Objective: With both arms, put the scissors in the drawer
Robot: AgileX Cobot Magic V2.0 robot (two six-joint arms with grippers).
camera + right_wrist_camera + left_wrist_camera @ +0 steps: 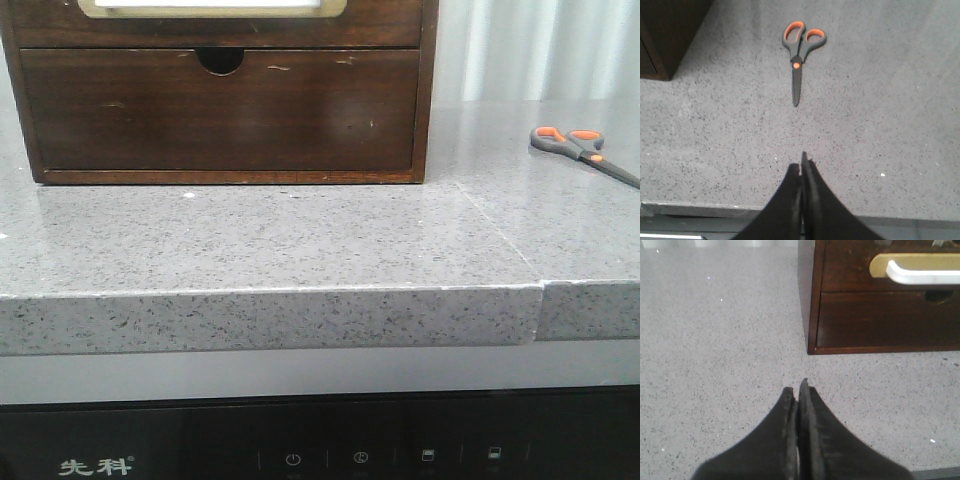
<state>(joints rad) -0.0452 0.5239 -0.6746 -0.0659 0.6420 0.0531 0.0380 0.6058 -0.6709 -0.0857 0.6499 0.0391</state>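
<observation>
On the grey speckled counter (250,240) stands a dark wooden chest (225,100), and the scissors (585,152) lie flat on the stone well off to its right, blades closed, handles toward the chest and tips pointing away toward the right edge of the front view. The drawer (215,20) meant to take them is the upper one, with the white handle on a brass-coloured plate; only its lower strip shows in the front view, and it looks fully closed, as does the notched drawer (220,110) beneath it. Neither arm shows in the front view. The left gripper (799,390) has its fingers pressed together with nothing between them, hanging over bare counter near the chest's left front corner. The right gripper (803,162) is likewise closed and empty, with the scissors ahead of it on the stone, apart from it and untouched. By my reading the task stands at its very start: nothing grasped, nothing opened. The likely first job is the left arm's, to spread its fingers, reach the handle and draw the drawer out straight; the right arm must open, come down over the scissors and pinch them near the pivot or handles, since they lie thin and flat against hard stone and could slide under a poor grip.
</observation>
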